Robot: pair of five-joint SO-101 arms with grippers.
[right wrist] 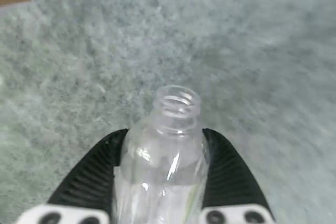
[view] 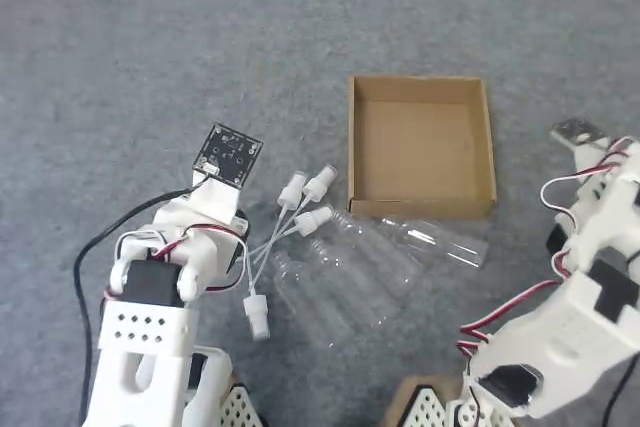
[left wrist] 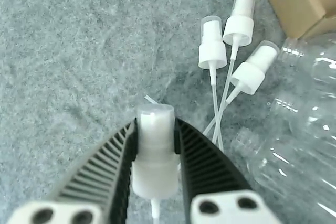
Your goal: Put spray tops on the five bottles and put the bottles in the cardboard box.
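Two grippers, both loaded. The left gripper has its black ribbed jaws drawn in narrow on a white plastic spray top. The top is held by its body, its capped head points away from the wrist, and its dip tube runs back between the jaws. The right gripper is clamped on the shoulder of a clear plastic bottle. The bottle's threaded neck is open and points away from the wrist, above the grey felt-like mat.

The open brown cardboard box sits flat on the mat with its bare floor in view. The left arm stands off the box's left side, nearer than its near wall. The right arm stands off the box's right side.

Three loose white spray tops lie clustered just off the box's near left corner. Their heads point toward the box, and their thin tubes run away from it and cross. A fourth loose spray top lies farther from the box, close beside the left arm.

Open-necked clear bottles lie on their sides, fanned out from the box's near wall, and the closest is just beside that wall. Their outlines overlap, so the count cannot be read.
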